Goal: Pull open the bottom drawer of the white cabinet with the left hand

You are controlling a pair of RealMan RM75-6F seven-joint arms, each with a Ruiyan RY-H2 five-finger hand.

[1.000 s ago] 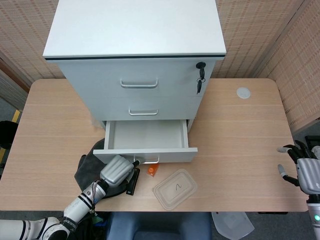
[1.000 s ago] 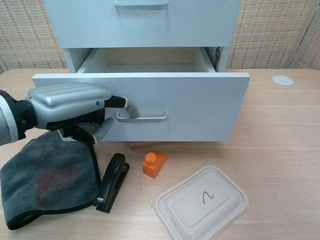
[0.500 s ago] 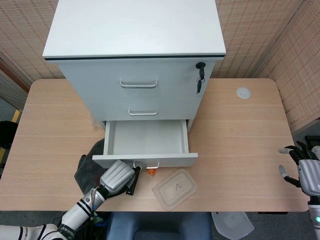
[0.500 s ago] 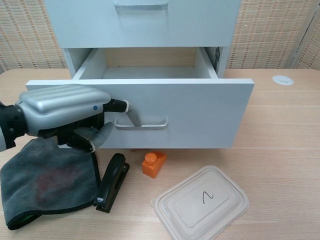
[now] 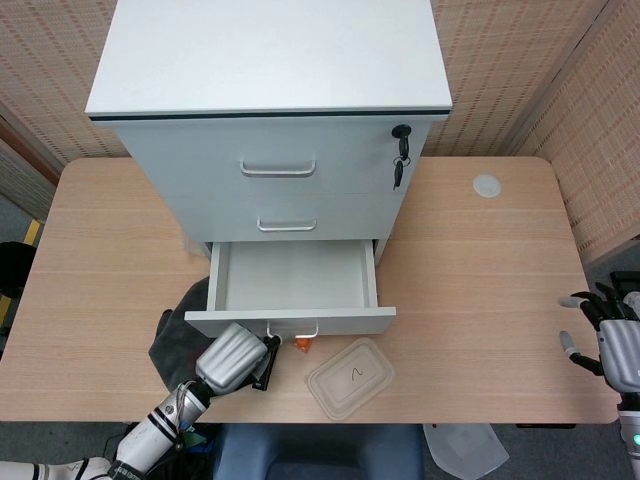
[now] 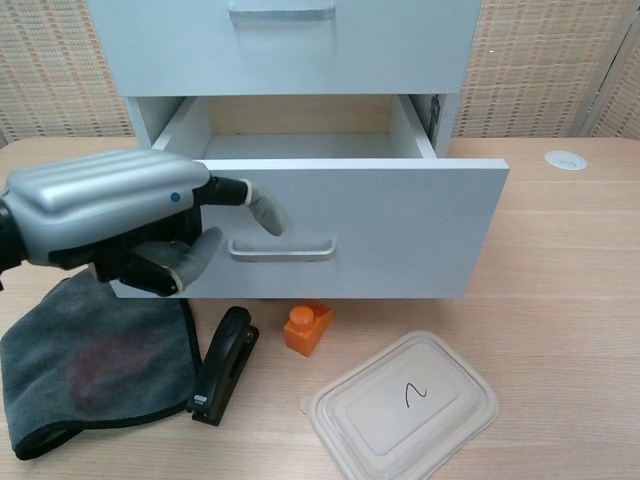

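The white cabinet [image 5: 270, 60] stands at the back of the table. Its bottom drawer [image 5: 290, 275] is pulled well out and its inside looks empty. In the chest view the drawer front [image 6: 390, 230] faces me with its metal handle [image 6: 282, 251] bare. My left hand [image 6: 100, 215] hovers at the front's left end; one finger reaches forward just above the handle, apart from it, and holds nothing. In the head view the left hand [image 5: 230, 358] sits below the drawer's left corner. My right hand [image 5: 610, 340] hangs at the table's far right edge, fingers spread and empty.
Under the left hand lies a grey cloth [image 6: 90, 360] with a black stapler [image 6: 222, 365] beside it. An orange block [image 6: 307, 327] sits below the drawer front, and a lidded clear container [image 6: 405, 405] lies near the table's front edge. A key [image 5: 401, 160] hangs in the cabinet's lock.
The drawer slid further out, then stopped. My left hand's finger came off the handle and the hand drew back and up a little. The right hand stayed put.
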